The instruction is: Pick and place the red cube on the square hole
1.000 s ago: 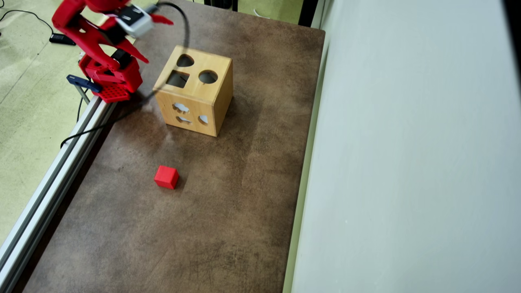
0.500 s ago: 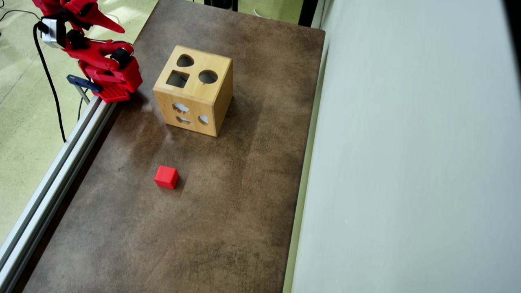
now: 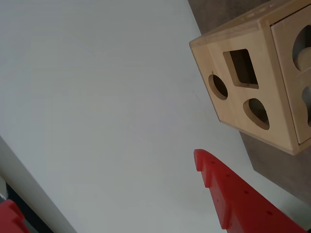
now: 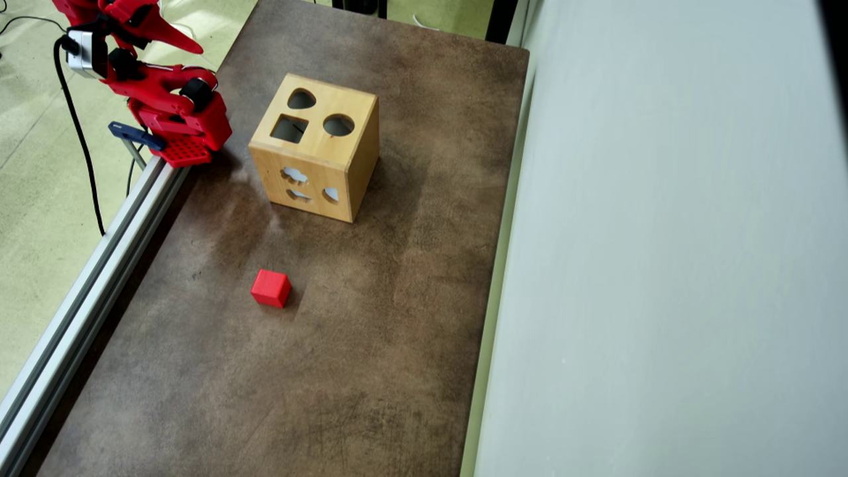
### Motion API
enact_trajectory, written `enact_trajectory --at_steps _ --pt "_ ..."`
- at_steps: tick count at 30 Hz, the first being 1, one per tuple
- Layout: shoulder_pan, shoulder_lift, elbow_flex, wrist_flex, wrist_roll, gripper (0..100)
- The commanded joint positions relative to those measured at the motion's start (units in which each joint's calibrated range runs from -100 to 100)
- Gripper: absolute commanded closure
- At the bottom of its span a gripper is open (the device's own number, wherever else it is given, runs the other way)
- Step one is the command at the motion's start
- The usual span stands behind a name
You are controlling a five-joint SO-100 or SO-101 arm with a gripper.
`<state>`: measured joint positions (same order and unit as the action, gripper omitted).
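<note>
The red cube lies alone on the brown table, below the light wooden box in the overhead view; the wrist view does not show it. The square hole is the left cut-out in the box top, also visible in the wrist view as the square hole on the box. My gripper is raised at the top left, folded back over the arm base, far from cube and box. In the wrist view the gripper is open and holds nothing; its fingers stand wide apart.
The box top also has a round hole and a teardrop hole. An aluminium rail runs along the table's left edge, with a blue clamp and a black cable. A pale wall bounds the right.
Since a second ago the arm has risen a little at the upper left and turned its wrist. Over the last half second nothing has moved. The cube has stayed put.
</note>
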<state>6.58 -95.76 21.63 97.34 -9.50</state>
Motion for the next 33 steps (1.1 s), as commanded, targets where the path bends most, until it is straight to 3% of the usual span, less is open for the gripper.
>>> enact_trajectory --at_steps 1,18,28,33 --pt "-0.1 0.2 -0.9 0.4 -0.5 49" --pt "-0.3 1.1 -0.8 0.3 0.0 50" --pt "-0.2 24.4 -3.4 0.3 -0.1 54" --pt "-0.2 33.5 -15.7 0.3 -0.3 57"
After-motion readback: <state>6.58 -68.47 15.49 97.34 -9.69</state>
